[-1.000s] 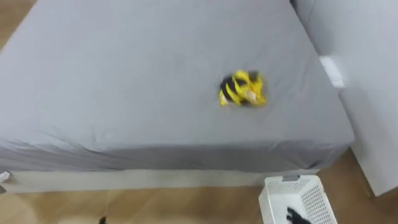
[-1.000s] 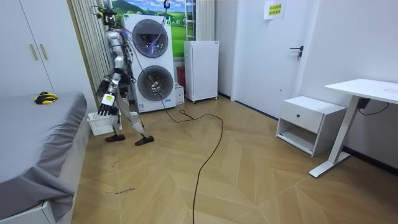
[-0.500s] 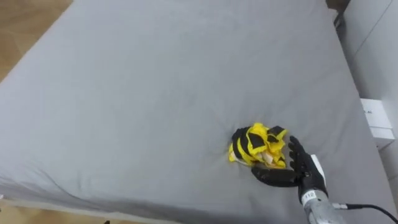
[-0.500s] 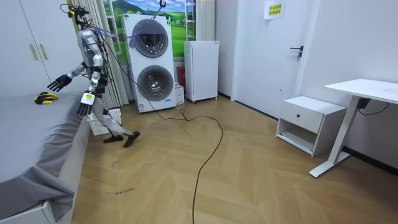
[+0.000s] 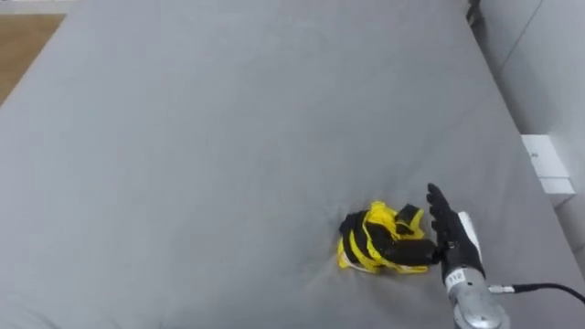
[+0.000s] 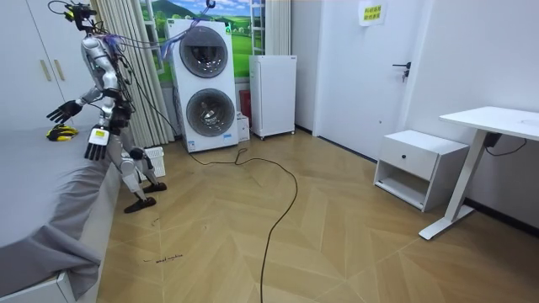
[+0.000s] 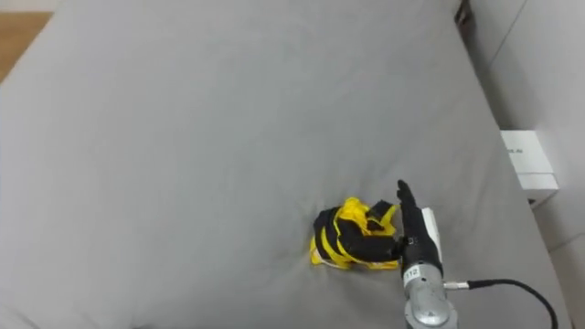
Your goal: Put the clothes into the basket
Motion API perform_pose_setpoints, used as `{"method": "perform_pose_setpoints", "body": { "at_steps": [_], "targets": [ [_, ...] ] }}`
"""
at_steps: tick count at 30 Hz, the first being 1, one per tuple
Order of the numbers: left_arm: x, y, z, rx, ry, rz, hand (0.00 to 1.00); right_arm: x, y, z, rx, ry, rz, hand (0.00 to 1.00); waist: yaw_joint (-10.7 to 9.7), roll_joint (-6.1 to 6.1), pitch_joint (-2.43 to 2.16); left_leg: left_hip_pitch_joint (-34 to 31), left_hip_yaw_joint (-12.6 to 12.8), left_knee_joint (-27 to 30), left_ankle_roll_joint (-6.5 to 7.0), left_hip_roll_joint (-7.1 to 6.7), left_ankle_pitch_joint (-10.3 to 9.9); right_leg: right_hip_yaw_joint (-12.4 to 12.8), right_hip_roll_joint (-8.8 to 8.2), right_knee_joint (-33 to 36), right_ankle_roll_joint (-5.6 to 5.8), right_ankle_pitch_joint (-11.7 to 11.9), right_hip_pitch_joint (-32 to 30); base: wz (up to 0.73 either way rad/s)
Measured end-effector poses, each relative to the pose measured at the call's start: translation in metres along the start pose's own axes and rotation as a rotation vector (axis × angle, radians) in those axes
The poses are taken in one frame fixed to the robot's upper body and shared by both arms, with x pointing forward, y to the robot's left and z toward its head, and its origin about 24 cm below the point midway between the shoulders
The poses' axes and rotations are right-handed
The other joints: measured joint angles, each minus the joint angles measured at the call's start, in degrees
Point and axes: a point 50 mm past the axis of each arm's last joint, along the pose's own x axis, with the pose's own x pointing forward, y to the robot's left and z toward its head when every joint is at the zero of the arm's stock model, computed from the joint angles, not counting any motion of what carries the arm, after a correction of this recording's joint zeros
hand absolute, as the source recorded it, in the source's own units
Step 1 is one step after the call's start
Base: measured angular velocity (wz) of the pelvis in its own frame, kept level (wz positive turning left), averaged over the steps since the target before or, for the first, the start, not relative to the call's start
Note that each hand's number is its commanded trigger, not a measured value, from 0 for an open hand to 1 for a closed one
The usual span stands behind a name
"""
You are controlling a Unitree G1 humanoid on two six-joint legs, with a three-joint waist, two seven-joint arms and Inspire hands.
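Right hand spread flat against yellow-and-black clothes on grey bed (nothing clenched); left hand hanging slack; white basket on floor nearby, contents impossible to tell.

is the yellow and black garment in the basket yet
No, the yellow and black garment lies on the grey bed against the right hand, while the white basket stands on the floor by the robot's legs.

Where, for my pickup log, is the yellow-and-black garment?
Left eye view: the garment lies low, right of centre on the grey bed, right hand against its right side.
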Motion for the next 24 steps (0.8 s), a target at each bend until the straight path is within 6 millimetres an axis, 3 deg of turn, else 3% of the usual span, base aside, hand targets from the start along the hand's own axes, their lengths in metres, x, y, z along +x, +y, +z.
{"method": "perform_pose_setpoints", "body": {
  "at_steps": [9,14,15,16,17,22,24],
  "targets": [
    [0.014,-0.006,0.031,0.010,-0.045,-0.013,0.00,0.022,0.001,-0.011,-0.060,0.135,-0.021,0.00,1.81,-0.38,0.51,-6.10,-3.35,0.30,0.50,-1.17,2.27,-4.75,-0.77,0.48,0.48,-0.25,-3.79,0.25],
    [0.019,-0.009,0.051,0.024,-0.091,-0.024,0.00,0.035,-0.005,-0.007,-0.078,0.184,-0.069,0.00,3.95,-0.30,0.57,-9.67,-4.35,1.49,0.75,-1.21,2.69,-5.35,-0.87,2.05,0.48,-0.25,-7.17,0.10],
    [0.020,-0.010,0.052,0.025,-0.091,-0.026,0.00,0.037,-0.006,-0.008,-0.079,0.200,-0.082,0.51,4.24,-0.31,0.57,-10.04,-4.85,1.43,0.80,-1.50,2.82,-5.70,-1.00,2.06,0.52,-0.27,-7.33,0.18],
    [0.020,-0.010,0.053,0.026,-0.092,-0.026,0.00,0.037,-0.007,-0.010,-0.083,0.210,-0.091,0.83,4.51,-0.37,0.54,-10.25,-4.84,1.36,0.85,-1.57,2.90,-5.84,-1.05,2.06,0.55,-0.29,-7.48,0.17],
    [0.021,-0.010,0.056,0.026,-0.095,-0.024,0.00,0.038,-0.010,-0.012,-0.087,0.227,-0.109,1.00,5.01,-0.42,0.59,-10.55,-4.92,1.31,0.91,-1.67,3.06,-6.25,-1.10,2.07,0.61,-0.28,-7.80,0.13],
    [0.020,0.000,0.037,0.029,-0.004,0.022,0.00,0.039,-0.026,-0.016,-0.080,0.262,-0.206,1.00,6.33,-0.14,0.77,-11.98,-6.19,2.34,1.03,-1.95,3.00,-8.51,-0.96,1.92,0.78,-0.20,-8.11,0.13],
    [0.019,0.001,0.031,0.051,0.026,0.037,0.00,0.044,-0.044,-0.011,-0.108,0.273,-0.272,1.00,6.82,0.62,1.15,-13.44,-6.89,2.95,0.98,-1.91,3.04,-9.35,-1.05,2.03,0.78,-0.19,-8.98,0.21]
  ]
}}
